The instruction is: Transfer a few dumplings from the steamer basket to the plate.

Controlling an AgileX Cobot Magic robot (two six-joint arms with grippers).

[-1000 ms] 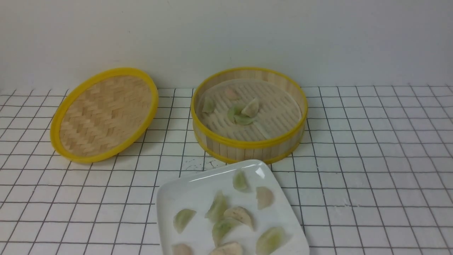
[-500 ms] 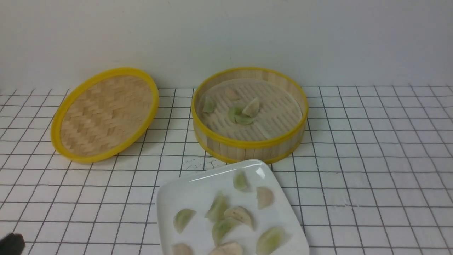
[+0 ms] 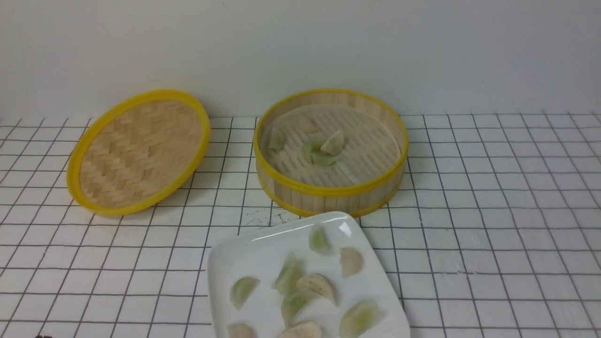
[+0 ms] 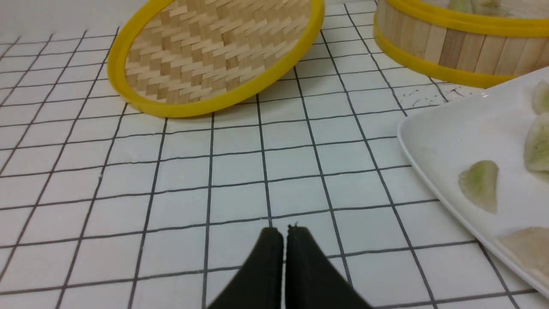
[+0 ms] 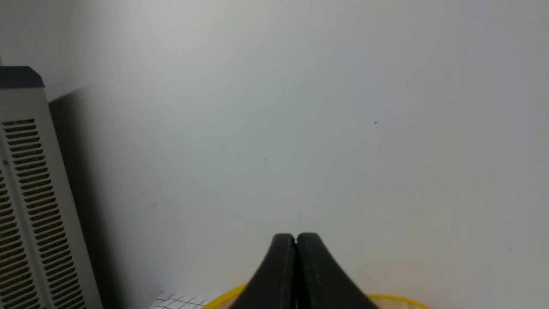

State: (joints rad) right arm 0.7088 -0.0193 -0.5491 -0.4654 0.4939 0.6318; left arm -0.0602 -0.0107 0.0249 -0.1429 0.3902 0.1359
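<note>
No brand, label or readable writing shows on anything; only some faint dark scribbles mark the gridded table (image 3: 493, 225) just in front of the basket.

The steamer basket (image 3: 331, 195) stands at about 12 o'clock from the plate (image 3: 244, 263), their rims almost meeting. On its slatted floor lie a few dumplings (image 3: 324, 148): a small cluster of pale green and beige ones near the middle, and two more toward 10 o'clock by the wall. The plate holds about nine dumplings, green and beige-pink, spread from near its far rim toward 6 o'clock, where the picture's edge cuts it off.

The woven lid (image 3: 138, 150) lies tilted at 9 o'clock of the basket, apart from it.

The left gripper (image 4: 285, 234) hangs low over bare table, jaws pressed together, empty. The right gripper (image 5: 295, 240) faces the blank wall (image 5: 300, 107), jaws closed on nothing, with a vented grey unit (image 5: 25, 193) at the frame's side.
</note>
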